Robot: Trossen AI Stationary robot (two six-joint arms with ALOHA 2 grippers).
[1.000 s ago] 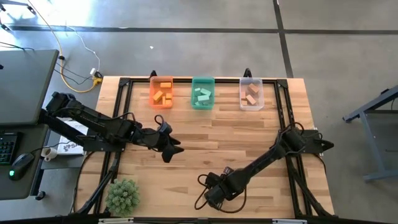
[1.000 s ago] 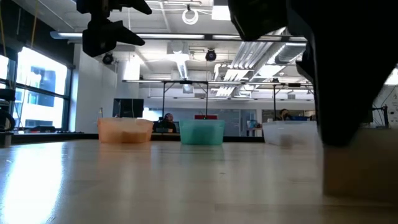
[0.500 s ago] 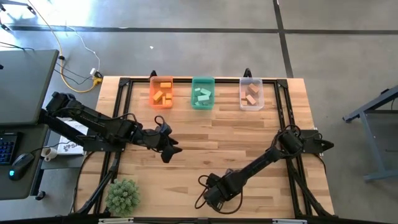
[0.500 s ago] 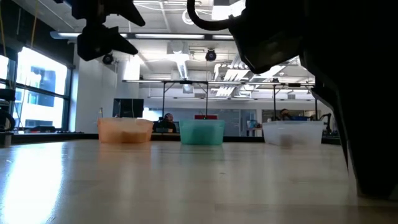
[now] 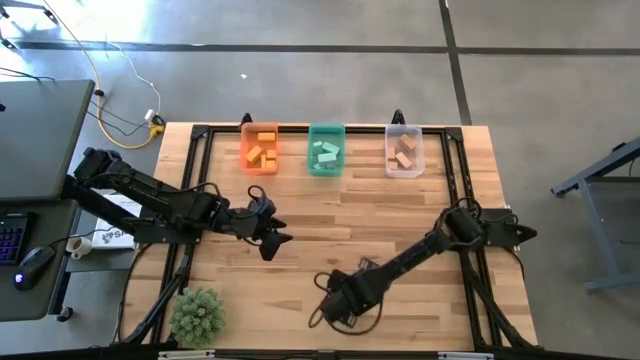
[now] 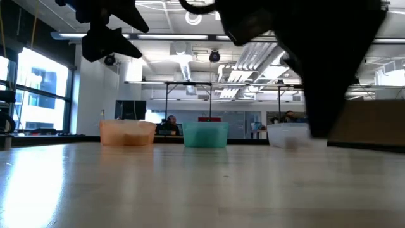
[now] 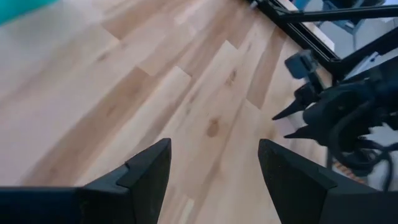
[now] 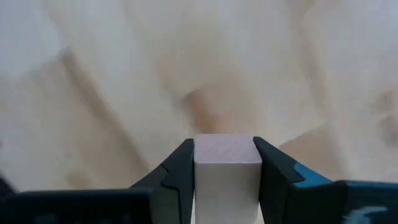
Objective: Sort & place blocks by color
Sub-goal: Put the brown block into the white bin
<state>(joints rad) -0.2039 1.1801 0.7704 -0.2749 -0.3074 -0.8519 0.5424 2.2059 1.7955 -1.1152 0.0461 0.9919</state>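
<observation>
While clamped by right fingers (image 8: 225, 163), tan block (image 8: 226, 168)

In the low view we see the dark right arm (image 6: 316, 57) filling the upper right, hiding part of the clear plastic bin (image 6: 288, 135). The pale tan wooden block (image 8: 227, 168) runs off the right wrist picture's edge, and the table beyond it is blurred.

Light: even, bright from ceiling strips (image 6: 253, 73) and a window (image 6: 38, 95) at left
Shadows: soft, short under the arms
Glare: pale sheen on the table (image 6: 190, 183)
Blur: near arm silhouetted; wrist views smeared
</observation>
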